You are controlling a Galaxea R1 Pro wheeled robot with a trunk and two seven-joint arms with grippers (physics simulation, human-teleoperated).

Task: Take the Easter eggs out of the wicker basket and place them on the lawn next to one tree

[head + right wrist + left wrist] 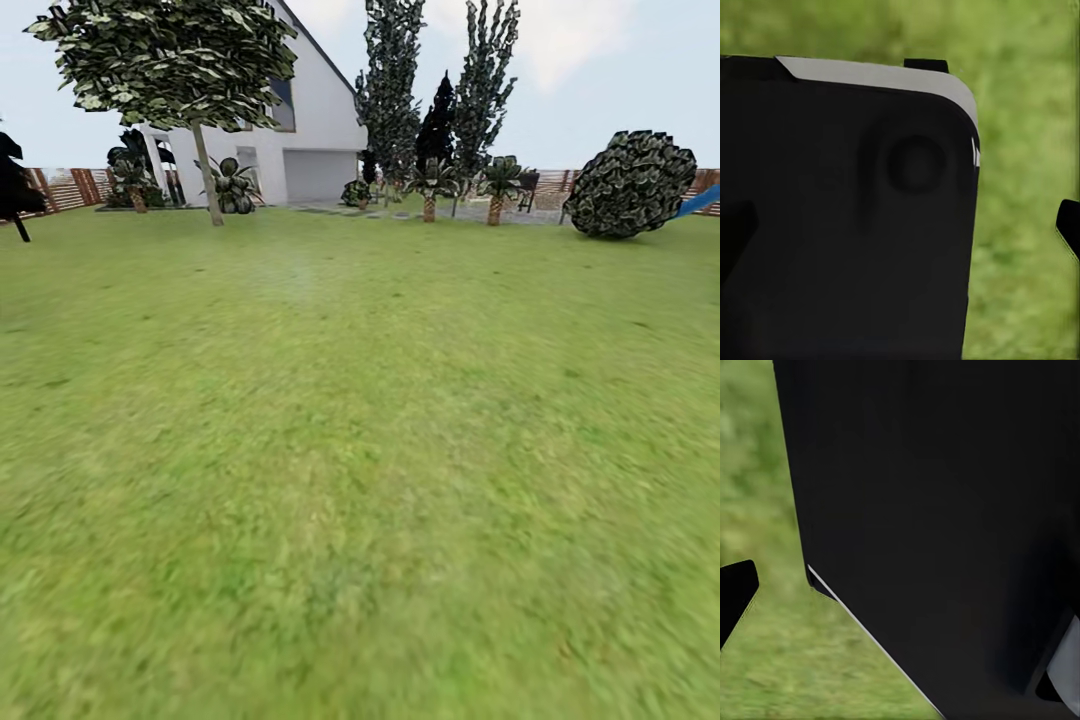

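Note:
The lawn (pixel 360 450) spreads wide and mottled green ahead of me in the head view. A tree (pixel 206 170) with a thin pale trunk and a speckled canopy stands far off at the upper left, by the house. The wicker basket and the three Easter eggs are out of view. In the left wrist view, one black fingertip (pixel 735 592) shows over grass beside a large black part of my body (pixel 937 510). In the right wrist view, one black fingertip (pixel 1069 225) shows at the edge, next to a black panel (pixel 847 217).
A white house (pixel 310 130) stands at the back, with tall dark trees (pixel 390 90) beside it. Two short palms (pixel 430 195) (pixel 497 195) grow at the back middle. A round leafy bush (pixel 630 185) sits at the back right, and a wooden fence (pixel 70 188) runs at the far left.

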